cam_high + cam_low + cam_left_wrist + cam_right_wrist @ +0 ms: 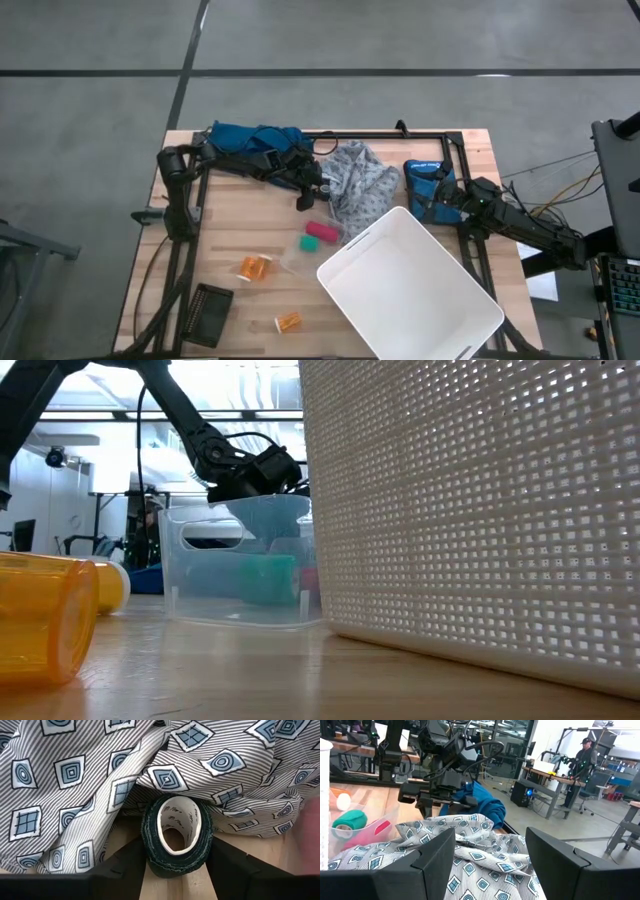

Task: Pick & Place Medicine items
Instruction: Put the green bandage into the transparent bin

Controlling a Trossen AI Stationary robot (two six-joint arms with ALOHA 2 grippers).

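High view, cloth: grey patterned cloth (358, 180) at 12 o'clock, crowding the dark tape roll (176, 832).
Left gripper (175, 870): closed around roll — gripping.
Right gripper (490, 852): spread, empty.
White basket (400, 285): empty.

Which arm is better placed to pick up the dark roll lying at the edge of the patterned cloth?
Left. The left gripper sits around the dark roll by the patterned cloth; the right gripper waits open on the cloth's far side.
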